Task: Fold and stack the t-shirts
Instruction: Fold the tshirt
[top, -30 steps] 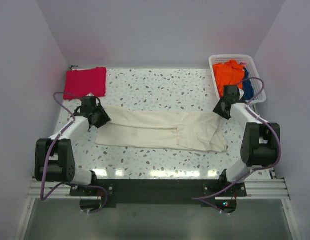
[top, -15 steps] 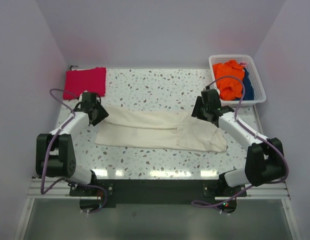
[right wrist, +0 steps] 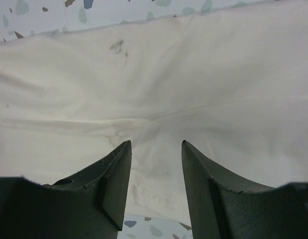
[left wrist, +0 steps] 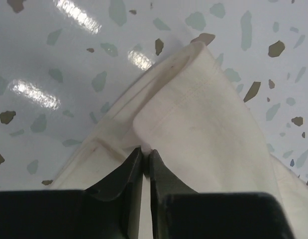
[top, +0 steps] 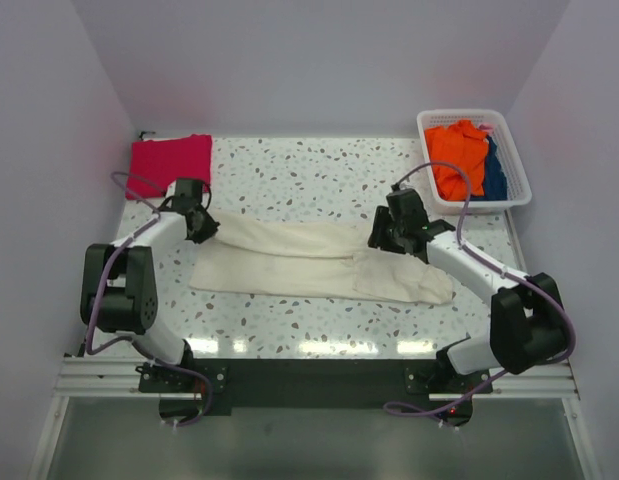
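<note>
Left gripper (left wrist: 146, 151) pinched shut on cream trouser (top: 309, 262) corner, prob prepping next fold. Right gripper (right wrist: 156, 145) jaws apart over cloth, nothing grabbed.

Left hand (left wrist: 146, 149) pinched shut, right hand (right wrist: 156, 143) open — both reaching forward

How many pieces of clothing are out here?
4: cream trousers lying mid-table, a pink shirt folded at the far left corner, orange cloth and blue cloth in the basket. More may hide beneath.
</note>
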Tool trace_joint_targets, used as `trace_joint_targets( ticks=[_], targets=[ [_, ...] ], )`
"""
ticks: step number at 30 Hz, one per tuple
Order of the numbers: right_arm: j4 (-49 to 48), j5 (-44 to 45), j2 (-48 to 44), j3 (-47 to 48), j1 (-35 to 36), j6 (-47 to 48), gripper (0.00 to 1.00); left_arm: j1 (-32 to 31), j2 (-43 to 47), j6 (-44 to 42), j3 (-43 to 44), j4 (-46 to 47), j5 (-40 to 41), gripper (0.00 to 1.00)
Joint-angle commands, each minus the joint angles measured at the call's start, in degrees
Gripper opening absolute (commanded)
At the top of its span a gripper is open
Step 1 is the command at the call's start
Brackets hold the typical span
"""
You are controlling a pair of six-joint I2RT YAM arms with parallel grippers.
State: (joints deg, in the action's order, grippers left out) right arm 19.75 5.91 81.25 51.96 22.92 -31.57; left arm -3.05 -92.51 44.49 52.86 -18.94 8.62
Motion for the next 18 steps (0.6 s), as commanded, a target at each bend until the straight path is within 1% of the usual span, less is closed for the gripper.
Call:
trace_joint_targets(
  ticks=[1,3,4,5,10,14,15,16,18],
  targets=[
    [-1.73,-1.95,-0.13,-1.42,0.99,-0.86,0.49,-0.20,-0.39,-0.28,5.75,1.45,1.75,0.12],
    [-2.26,-2.66,0.13,-2.57,1.08,-0.86,0.49,-0.38,0.13,-1.51,7.25,1.36,1.75,0.07],
    [-2.69,-2.75,0.22,-3.35,1.16,-0.95,0.49,-0.38,0.92,-1.95,7.78,1.19,1.92,0.02],
    [-2.87,-3.10,0.40,-3.71,1.25,-0.95,0.49,-0.38,1.45,-2.73,8.13,1.10,2.01,0.00],
    [-4.10,-4.33,1.19,-6.17,1.43,-0.95,0.49,-0.29,4.61,-4.50,7.87,-0.74,4.56,0.00],
    [-4.45,-4.77,1.45,-7.84,1.52,-0.77,0.49,-0.38,8.91,-3.19,1.47,0.65,5.00,0.00],
    [-4.54,-5.03,1.45,-7.93,1.52,-0.86,0.49,-0.38,9.88,-2.66,-1.85,1.18,5.17,0.00],
    [-4.37,-5.21,1.54,-8.19,1.60,-0.69,0.49,-0.38,10.85,-1.78,-3.28,1.53,5.35,0.00],
    [-4.37,-5.47,1.54,-8.37,1.78,-0.51,0.49,-0.38,11.21,-0.90,-6.26,1.36,5.53,0.00]
  ],
)
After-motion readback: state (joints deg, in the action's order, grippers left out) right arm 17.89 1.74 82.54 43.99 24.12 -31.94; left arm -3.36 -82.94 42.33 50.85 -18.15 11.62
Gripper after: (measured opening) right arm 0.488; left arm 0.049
